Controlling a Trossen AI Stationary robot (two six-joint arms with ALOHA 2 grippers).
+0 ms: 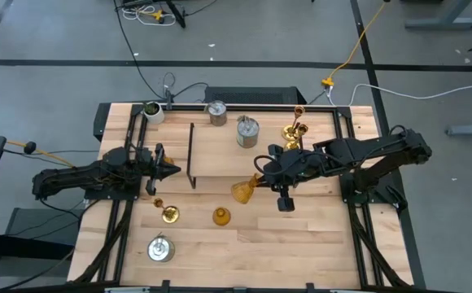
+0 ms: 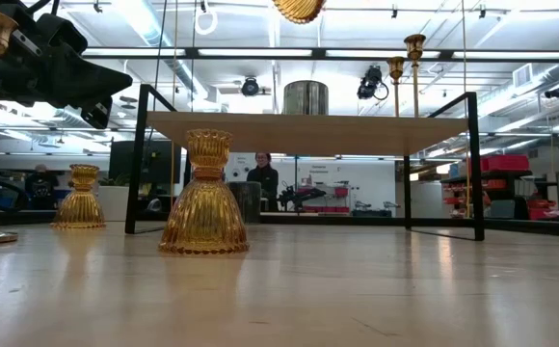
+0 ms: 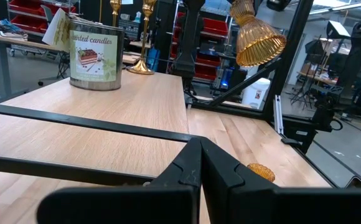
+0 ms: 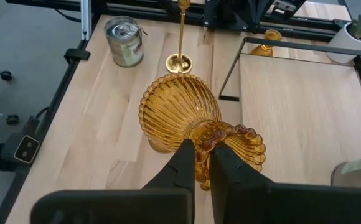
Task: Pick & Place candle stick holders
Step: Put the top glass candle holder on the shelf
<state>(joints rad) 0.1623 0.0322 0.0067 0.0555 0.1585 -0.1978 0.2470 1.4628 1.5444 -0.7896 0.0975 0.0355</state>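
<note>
The right gripper [image 4: 200,163] has its fingers clamped on the neck of an amber candle stick holder [image 4: 183,118], holding it tilted in the air above the middle of the tabletop [image 1: 301,236], just in front of the wooden rack [image 1: 232,146]. The left gripper [image 1: 171,169] hovers at the rack's left end, fingers together and holding nothing. Other holders stand on the rack and on the near left tabletop.

Pale wooden table [image 1: 301,228] with amber holders [image 1: 220,216], silver cans [image 1: 160,248], brass candlesticks [image 1: 168,213] (rack [image 1: 192,155] near centre).

ribbed amber holder [image 4: 180,115], gold brass candlestick [image 4: 182,37], silver can [image 4: 124,42], pale wooden table [image 4: 106,143].
</note>
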